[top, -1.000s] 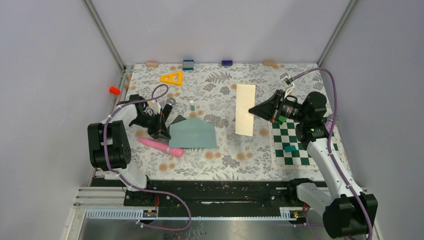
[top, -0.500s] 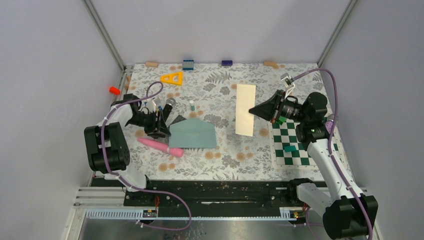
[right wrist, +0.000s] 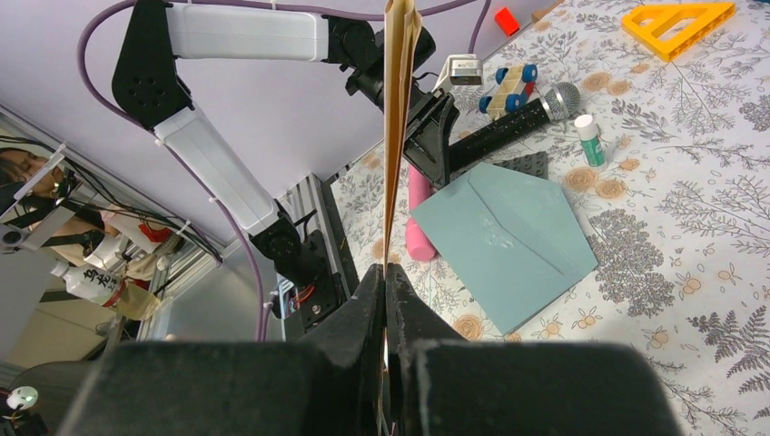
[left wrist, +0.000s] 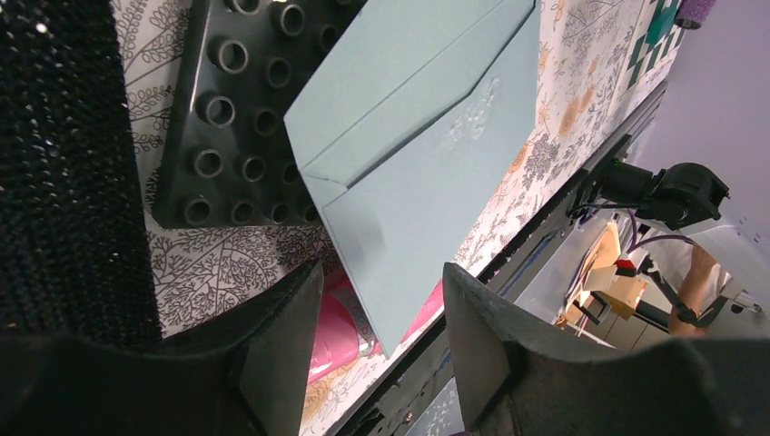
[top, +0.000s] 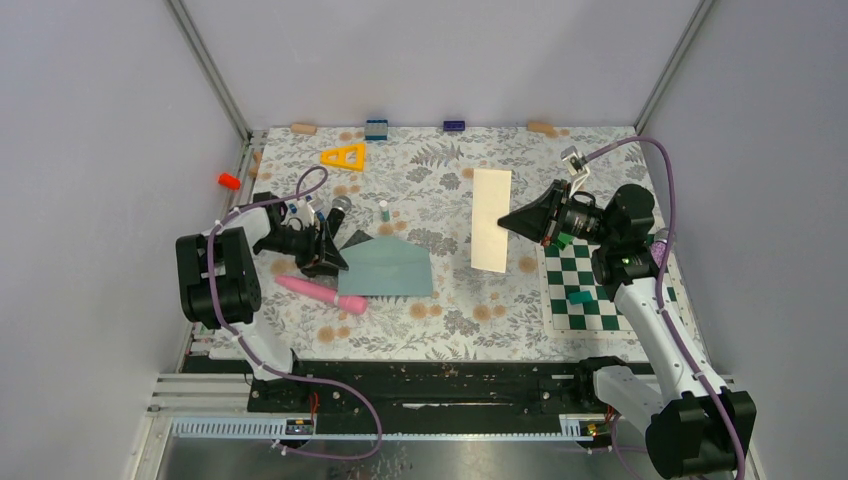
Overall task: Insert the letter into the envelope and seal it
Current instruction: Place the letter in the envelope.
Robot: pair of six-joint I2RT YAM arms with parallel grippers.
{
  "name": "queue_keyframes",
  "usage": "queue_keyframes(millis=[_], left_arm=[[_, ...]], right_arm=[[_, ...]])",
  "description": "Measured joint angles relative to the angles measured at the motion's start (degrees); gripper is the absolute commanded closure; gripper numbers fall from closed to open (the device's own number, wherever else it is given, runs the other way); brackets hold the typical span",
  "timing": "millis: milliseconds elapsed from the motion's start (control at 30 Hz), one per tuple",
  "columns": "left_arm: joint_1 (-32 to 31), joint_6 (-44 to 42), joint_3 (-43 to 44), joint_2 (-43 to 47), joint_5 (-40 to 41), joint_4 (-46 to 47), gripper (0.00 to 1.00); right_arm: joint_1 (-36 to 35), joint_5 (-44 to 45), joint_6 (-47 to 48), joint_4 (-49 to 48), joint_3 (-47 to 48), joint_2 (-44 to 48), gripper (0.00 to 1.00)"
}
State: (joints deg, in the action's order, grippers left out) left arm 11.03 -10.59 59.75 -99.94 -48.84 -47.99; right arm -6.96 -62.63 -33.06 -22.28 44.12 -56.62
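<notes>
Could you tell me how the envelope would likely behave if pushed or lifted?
The envelope looks like thin paper lying flat, so it would probably droop if lifted by one edge. Pushed, it may slide easily, though its corner lying over the studded plate could catch.

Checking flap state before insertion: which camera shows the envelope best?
The right wrist view: the whole envelope lies in frame, open flap and crease clear. The left wrist view shows it closest, seams sharp, but cut off at the picture's top edge. The top external view gives its full outline, small, with little seam detail.
</notes>
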Motion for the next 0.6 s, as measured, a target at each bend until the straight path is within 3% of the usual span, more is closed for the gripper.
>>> queue_keyframes(millis=[433,600], left_arm=[[0.55,1.62,-2.03,-2.16,-4.68,4.22,0.53],[0.59,1.62,-2.03,-4.68,-6.16,4.28,0.67]], right_arm=[[0.02,0.00,0.26,0.44,0.02,-0.33,1.00],[0.02,0.00,0.26,0.48,0.02,-0.55,1.00]])
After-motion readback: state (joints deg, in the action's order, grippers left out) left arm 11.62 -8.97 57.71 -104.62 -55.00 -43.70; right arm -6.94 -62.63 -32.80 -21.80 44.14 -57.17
